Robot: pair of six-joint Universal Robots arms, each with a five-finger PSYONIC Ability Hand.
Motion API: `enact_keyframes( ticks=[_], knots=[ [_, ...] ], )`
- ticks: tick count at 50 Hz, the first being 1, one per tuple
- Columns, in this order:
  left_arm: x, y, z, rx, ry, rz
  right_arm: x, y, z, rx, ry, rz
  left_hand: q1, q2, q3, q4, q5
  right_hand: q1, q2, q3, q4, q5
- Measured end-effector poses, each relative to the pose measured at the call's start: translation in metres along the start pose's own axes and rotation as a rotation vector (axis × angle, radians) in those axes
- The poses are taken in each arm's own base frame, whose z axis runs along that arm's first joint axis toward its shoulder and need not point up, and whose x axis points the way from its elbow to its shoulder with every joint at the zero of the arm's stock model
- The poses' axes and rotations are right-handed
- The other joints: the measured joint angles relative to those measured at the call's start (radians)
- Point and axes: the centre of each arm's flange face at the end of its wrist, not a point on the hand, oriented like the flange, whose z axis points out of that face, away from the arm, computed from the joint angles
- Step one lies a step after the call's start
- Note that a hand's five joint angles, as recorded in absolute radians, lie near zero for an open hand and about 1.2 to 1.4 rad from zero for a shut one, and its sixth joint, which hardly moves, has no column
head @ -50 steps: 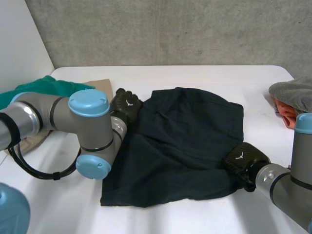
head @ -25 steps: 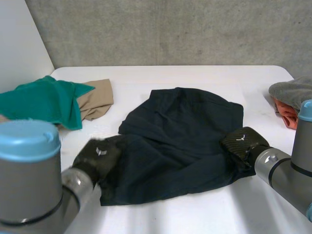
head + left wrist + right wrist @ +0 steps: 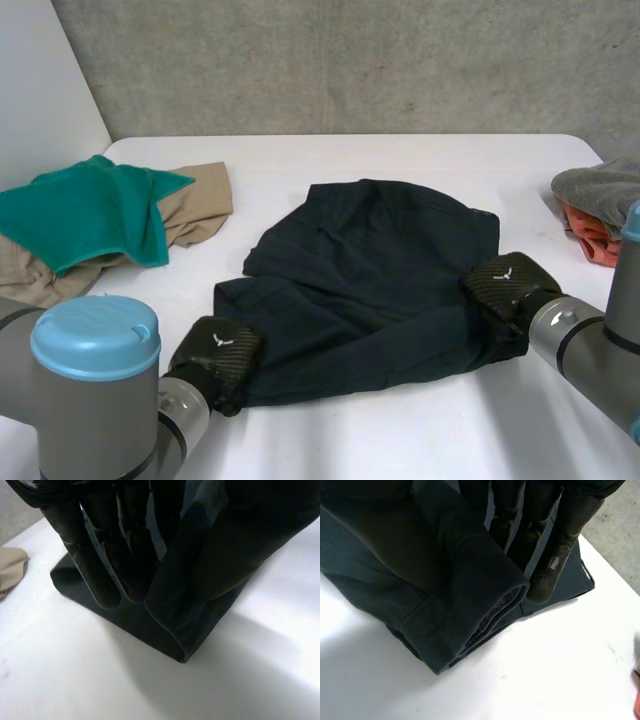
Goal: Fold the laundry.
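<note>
Light: bright, even, from above | tabletop [image 3: 400, 160] glaring white | soft shadow beside dark cloth [image 3: 190, 625] | concrete wall [image 3: 350, 60] duller

Grey arm joints [image 3: 566, 336], one topped with a round light-blue cap [image 3: 95, 336]. Black, carbon-weave left hand [image 3: 216, 352] and right hand [image 3: 507, 284], each bearing a small white mark.

Matt dark cloth garment [image 3: 370, 275], smooth white table [image 3: 400, 430]

Left robot hand [image 3: 215, 352], right robot hand [image 3: 505, 285]: pinch grips.
</note>
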Motion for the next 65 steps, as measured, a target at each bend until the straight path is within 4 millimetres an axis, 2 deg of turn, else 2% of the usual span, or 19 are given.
enact_keyframes(
  ticks=[4, 8, 15, 24, 28, 29, 35, 36, 38, 41, 44, 45, 46, 47, 48, 53, 57, 63, 65],
  knots=[
    [-0.004, -0.014, -0.014, 0.034, -0.014, 0.079, 0.005, -0.011, -0.016, -0.003, 0.001, -0.066, 0.000, 0.001, 0.000, 0.000, 0.000, 0.000, 0.000, 0.000, 0.000, 0.000],
    [-0.015, -0.038, -0.044, 0.074, -0.053, 0.193, 0.016, -0.028, -0.047, -0.022, 0.000, -0.185, 0.000, 0.002, 0.003, 0.002, 0.000, 0.000, 0.000, 0.000, 0.000, 0.000],
    [-0.041, -0.101, -0.099, 0.261, -0.160, 0.259, 0.055, -0.088, -0.111, 0.102, 0.154, -0.327, 0.000, 0.002, 0.005, 0.004, 0.000, 0.000, 0.000, 0.000, 0.000, 0.000],
    [-0.068, -0.176, -0.135, 0.572, -0.305, 0.202, 0.085, -0.143, -0.158, 0.324, 0.340, -0.289, 0.000, 0.002, 0.005, 0.004, 0.000, 0.000, 0.000, 0.000, 0.000, 0.000],
    [-0.070, -0.185, -0.129, 0.604, -0.320, 0.196, 0.086, -0.145, -0.154, 0.325, 0.335, -0.282, 0.000, 0.002, 0.005, 0.004, 0.000, 0.000, 0.000, 0.000, 0.000, 0.000],
    [-0.070, -0.189, -0.120, 0.610, -0.322, 0.195, 0.086, -0.142, -0.142, 0.304, 0.311, -0.273, 0.000, 0.002, 0.005, 0.004, 0.000, 0.000, 0.000, 0.000, 0.000, 0.000],
    [-0.060, -0.180, -0.057, 0.517, -0.282, 0.216, 0.081, -0.121, -0.085, 0.200, 0.211, -0.263, 0.000, 0.002, 0.005, 0.004, 0.000, 0.000, 0.000, 0.000, 0.000, 0.000],
    [-0.056, -0.175, -0.033, 0.480, -0.270, 0.227, 0.080, -0.116, -0.069, 0.184, 0.196, -0.264, 0.000, 0.002, 0.005, 0.004, 0.000, 0.000, 0.000, 0.000, 0.000, 0.000],
    [-0.054, -0.172, -0.007, 0.450, -0.265, 0.240, 0.080, -0.112, -0.051, 0.177, 0.189, -0.266, 0.000, 0.002, 0.005, 0.004, 0.000, 0.000, 0.000, 0.000, 0.000, 0.000],
    [-0.059, -0.172, 0.040, 0.436, -0.297, 0.262, 0.085, -0.107, -0.005, 0.214, 0.229, -0.277, 0.000, 0.002, 0.005, 0.005, 0.000, 0.000, 0.000, 0.000, 0.000, 0.000],
    [-0.077, -0.188, 0.072, 0.502, -0.381, 0.272, 0.099, -0.117, 0.025, 0.322, 0.336, -0.296, 0.000, 0.002, 0.006, 0.005, 0.000, 0.000, 0.000, 0.000, 0.000, 0.000],
    [-0.077, -0.188, 0.072, 0.502, -0.381, 0.272, 0.099, -0.117, 0.025, 0.322, 0.336, -0.296, 0.000, 0.002, 0.006, 0.005, 0.000, 0.000, 0.000, 0.000, 0.000, 0.000],
    [-0.095, -0.210, 0.084, 0.602, -0.467, 0.271, 0.112, -0.133, 0.038, 0.443, 0.446, -0.314, 0.000, 0.003, 0.009, 0.008, 0.000, 0.000, 0.000, 0.000, 0.000, 0.000],
    [-0.095, -0.210, 0.084, 0.602, -0.467, 0.271, 0.112, -0.133, 0.038, 0.443, 0.446, -0.314, 0.000, 0.003, 0.009, 0.008, 0.000, 0.000, 0.000, 0.000, 0.000, 0.000],
    [-0.106, -0.227, 0.085, 0.678, -0.524, 0.267, 0.116, -0.140, 0.041, 0.487, 0.483, -0.319, 0.000, 0.004, 0.010, 0.008, 0.000, 0.000, 0.000, 0.000, 0.000, 0.000],
    [-0.140, -0.292, 0.058, 1.021, -0.732, 0.235, 0.144, -0.203, 0.029, 0.872, 0.770, -0.342, 0.000, 0.004, 0.010, 0.008, 0.000, 0.000, 0.000, 0.000, 0.002, 0.000],
    [-0.148, -0.314, 0.031, 1.153, -0.795, 0.218, 0.152, -0.232, 0.011, 1.027, 0.846, -0.317, 0.000, 0.004, 0.010, 0.008, 0.000, 0.000, 0.000, 0.000, 0.004, 0.000],
    [-0.142, -0.301, 0.022, 1.114, -0.761, 0.224, 0.152, -0.238, 0.007, 1.021, 0.784, -0.267, 0.000, 0.004, 0.010, 0.008, 0.000, 0.000, 0.000, 0.000, 0.004, 0.000],
    [-0.133, -0.278, 0.027, 1.033, -0.711, 0.233, 0.146, -0.229, 0.014, 0.951, 0.716, -0.247, 0.000, 0.004, 0.010, 0.009, 0.000, 0.000, 0.000, 0.000, 0.004, 0.000]
  ],
)
